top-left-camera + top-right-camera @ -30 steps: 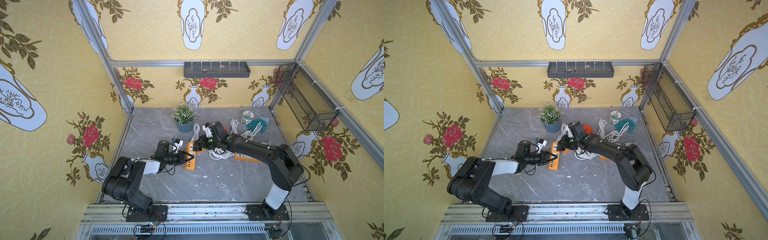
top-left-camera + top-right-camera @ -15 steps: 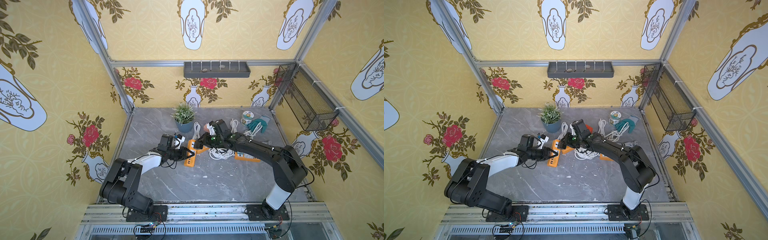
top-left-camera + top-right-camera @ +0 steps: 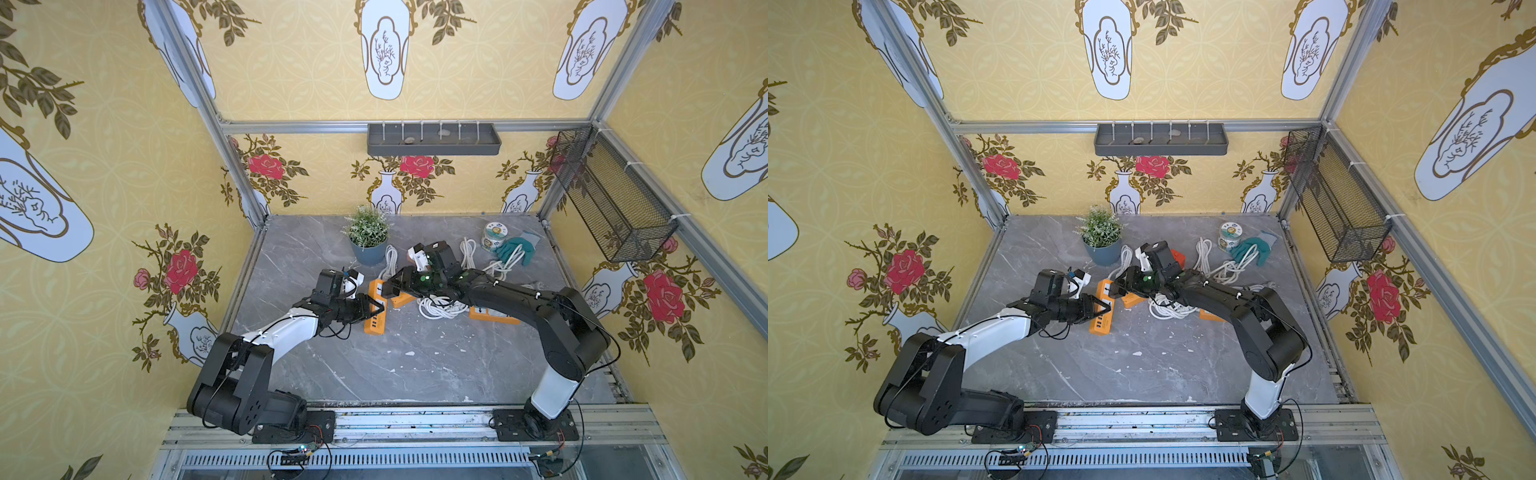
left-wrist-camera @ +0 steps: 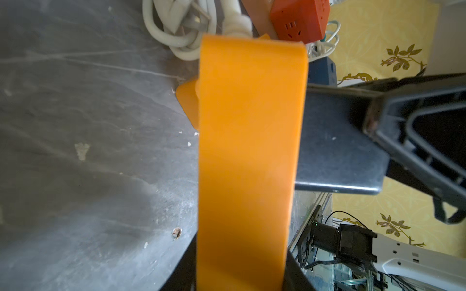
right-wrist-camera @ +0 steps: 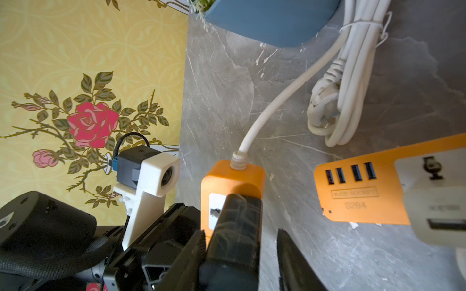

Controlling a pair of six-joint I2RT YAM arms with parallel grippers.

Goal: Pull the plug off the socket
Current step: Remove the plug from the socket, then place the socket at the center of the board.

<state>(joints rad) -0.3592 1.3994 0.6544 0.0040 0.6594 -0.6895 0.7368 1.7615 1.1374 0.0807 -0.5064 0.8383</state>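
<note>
Yellow wallpaper walls (image 3: 291, 75) printed with roses and vases close in a grey marble table (image 3: 415, 365). Near its middle lies the orange power strip (image 3: 374, 320), its row of USB ports at the end facing my bases. My left tool (image 3: 377, 308) is clamped on this strip; in the left wrist view its orange body (image 4: 249, 151) runs out from between my fingers. My right tool (image 3: 386, 289) is at the strip's far end with its jaws apart around a black plug. The plug lies against the strip's socket face. The strip's white cord (image 5: 272, 108) leaves that end toward the potted plant (image 3: 368, 251). Close by lies a second orange strip (image 5: 358, 194), and a white adapter (image 5: 438, 216) sits on its socket face. I cannot tell how deep the adapter is seated.
</note>
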